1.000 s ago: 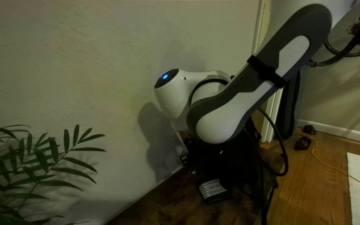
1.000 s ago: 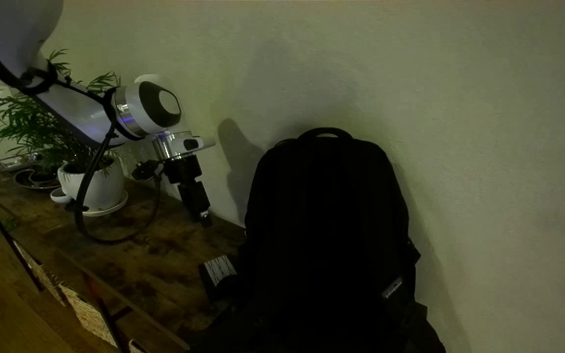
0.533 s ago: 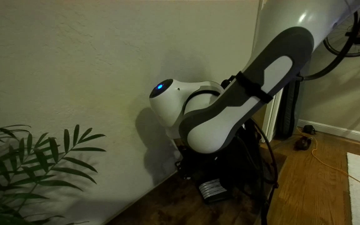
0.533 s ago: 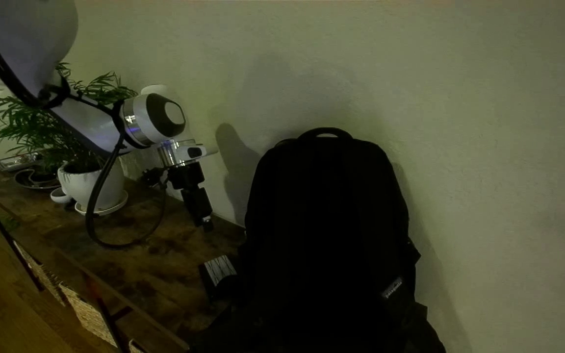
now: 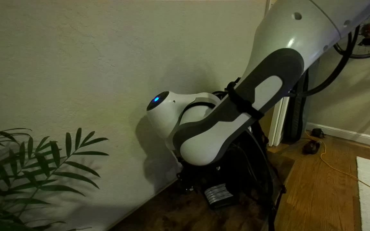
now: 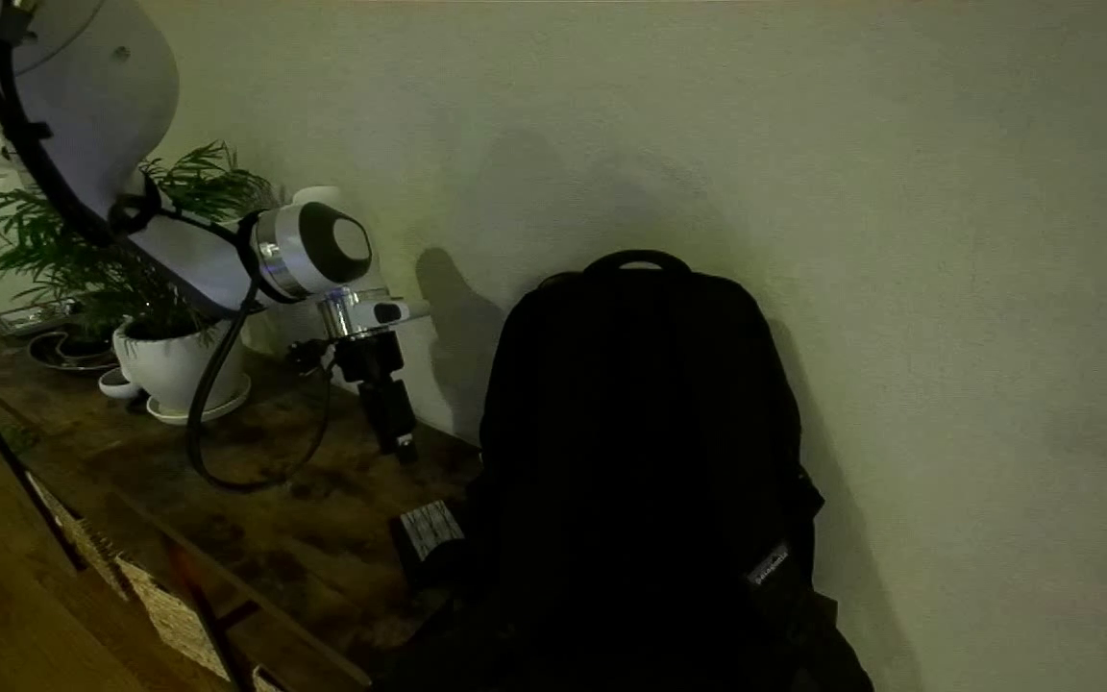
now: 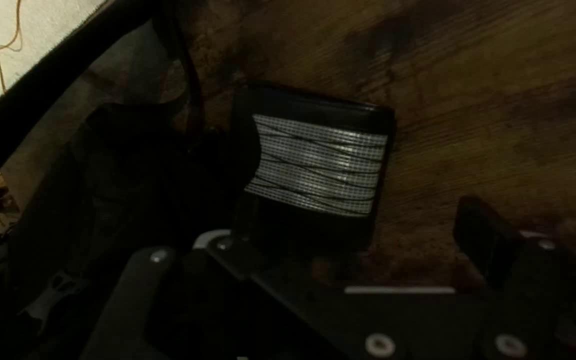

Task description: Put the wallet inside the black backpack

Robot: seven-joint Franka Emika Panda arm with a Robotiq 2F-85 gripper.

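Note:
The wallet (image 6: 431, 529), dark with a pale grey-white patch, rests on the wooden table beside the black backpack's base. It also shows in an exterior view (image 5: 218, 194) and in the middle of the wrist view (image 7: 318, 165). The tall black backpack (image 6: 645, 461) stands upright near the wall; its dark side fills the left of the wrist view (image 7: 133, 180). My gripper (image 7: 360, 220) is open and empty, its fingers wide apart. In an exterior view the gripper (image 6: 405, 447) hangs tilted above the table, between the wall and the wallet, apart from both. The backpack's opening cannot be made out.
A leafy plant in a white pot (image 6: 184, 370) stands on the table behind the arm, with small dishes (image 6: 118, 383) near it. The wall (image 5: 92, 80) rises close to the gripper. A black cable loops from the arm. Backpack straps (image 7: 188, 75) lie near the wallet.
The arm has come down in both exterior views, and the gripper is slightly lower over the table. The wallet and the backpack have not moved.

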